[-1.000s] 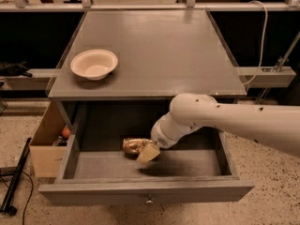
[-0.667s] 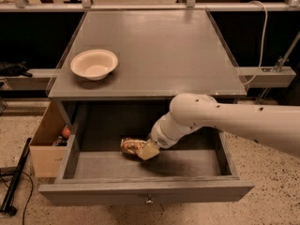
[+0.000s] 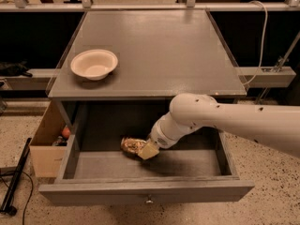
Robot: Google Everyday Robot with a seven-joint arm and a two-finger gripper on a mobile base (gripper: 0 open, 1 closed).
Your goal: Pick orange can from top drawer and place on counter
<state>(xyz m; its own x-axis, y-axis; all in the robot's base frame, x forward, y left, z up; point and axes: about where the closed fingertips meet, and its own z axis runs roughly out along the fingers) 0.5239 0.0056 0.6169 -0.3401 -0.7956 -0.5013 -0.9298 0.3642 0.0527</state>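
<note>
Since the frame one second back, gripper (image 3: 148,150) and orange can (image 3: 131,145) have stayed in about the same place in the drawer; bowl, box and drawer front unchanged. The top drawer (image 3: 145,191) is pulled fully out below the counter (image 3: 159,46), with its small metal knob (image 3: 149,201) at the middle of the front panel. The can lies on its side inside the drawer, left of centre and toward the back, with its long axis running roughly left-right. Whether it rests on the drawer floor or is raised just off it: cannot tell. The white arm (image 3: 225,121) enters from the right edge and bends down over the drawer's right wall, and the gripper sits at the can's right end, a pale wedge-shaped part overlapping that end. Jaw state: cannot tell, since the view does not show whether the gripper is clamped on the can or merely against it. On the counter, a cream bowl (image 3: 94,63) stands upright near the left edge, well apart from the arm. A cardboard box (image 3: 46,158) stands on the floor just beside the drawer's left wall, open at the top, with a small orange-red object (image 3: 66,132) visible inside. A black pole (image 3: 16,177) leans on the speckled floor left of the box. A white cable (image 3: 260,41) loops down at the right rear, beyond the counter's edge.
</note>
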